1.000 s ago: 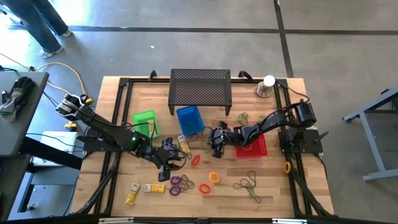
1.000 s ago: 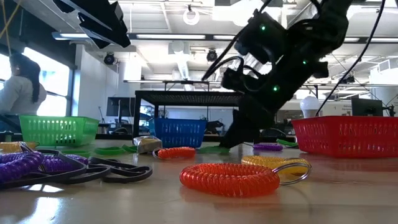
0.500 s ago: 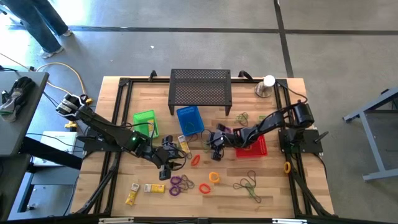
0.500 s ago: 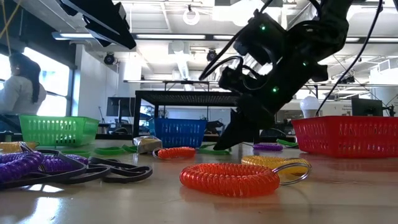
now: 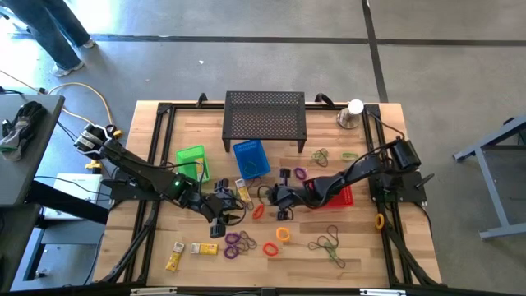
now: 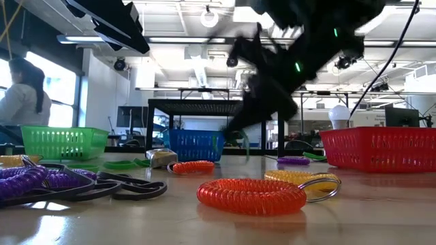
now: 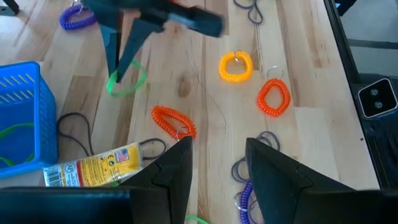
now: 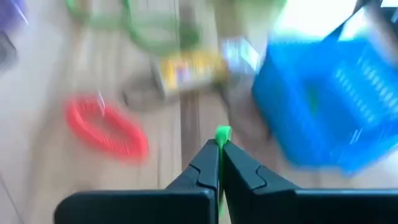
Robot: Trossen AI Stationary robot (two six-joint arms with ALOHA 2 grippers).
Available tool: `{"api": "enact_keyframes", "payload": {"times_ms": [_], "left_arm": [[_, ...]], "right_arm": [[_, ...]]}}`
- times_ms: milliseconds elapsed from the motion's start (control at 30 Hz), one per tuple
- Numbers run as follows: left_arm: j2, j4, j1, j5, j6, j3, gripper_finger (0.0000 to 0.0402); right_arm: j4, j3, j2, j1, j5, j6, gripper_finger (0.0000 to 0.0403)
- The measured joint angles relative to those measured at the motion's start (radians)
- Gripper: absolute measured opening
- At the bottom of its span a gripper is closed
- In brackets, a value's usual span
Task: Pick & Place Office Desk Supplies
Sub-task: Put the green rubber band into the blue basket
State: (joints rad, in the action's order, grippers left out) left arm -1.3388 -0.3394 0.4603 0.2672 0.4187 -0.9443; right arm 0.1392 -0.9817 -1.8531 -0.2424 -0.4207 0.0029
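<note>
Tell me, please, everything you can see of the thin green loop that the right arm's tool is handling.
The thin green rubber-like loop is a slim, bright green band, limp and flexible by its look. The right tool is shut on one edge of it, a short green bit showing between the fingertips. From the left wrist view it hangs from that tool near the blue plastic mesh basket, over the bare wooden tabletop; whether it touches the wood is unclear.

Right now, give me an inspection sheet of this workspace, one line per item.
Surface: wooden table, black frame rails along its sides.
Job's things: coiled loops, orange, purple, yellow; yellow packets; green basket, blue basket, red basket.
Clutter: black perforated stand; silver cup with white ball.
Grippers: right gripper jaws shut on a green band; left gripper above the packets.
Cables: yellow cable on the floor.
Surroundings: person seated beyond the table.
</note>
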Motion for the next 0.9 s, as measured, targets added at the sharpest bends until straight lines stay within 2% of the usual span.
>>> {"api": "enact_keyframes", "payload": {"times_ms": [167, 500, 633, 900], "left_arm": [[0.0, 0.0, 0.0, 0.0, 0.0, 0.0, 0.0143], [0.0, 0.0, 0.0, -0.001, -0.002, 0.0, 0.0143], [0.0, 0.0, 0.0, -0.001, -0.002, 0.0, 0.0143], [0.0, 0.0, 0.0, -0.001, -0.002, 0.006, 0.0143]], "right_arm": [[-0.004, -0.08, 0.0, -0.013, -0.099, -0.125, 0.0003], [0.005, -0.108, 0.0, 0.09, -0.104, -0.166, 0.0014], [0.026, -0.108, 0.0, 0.106, -0.094, -0.213, 0.005], [0.124, -0.109, 0.0, 0.112, -0.097, -0.243, 0.0165]]}}
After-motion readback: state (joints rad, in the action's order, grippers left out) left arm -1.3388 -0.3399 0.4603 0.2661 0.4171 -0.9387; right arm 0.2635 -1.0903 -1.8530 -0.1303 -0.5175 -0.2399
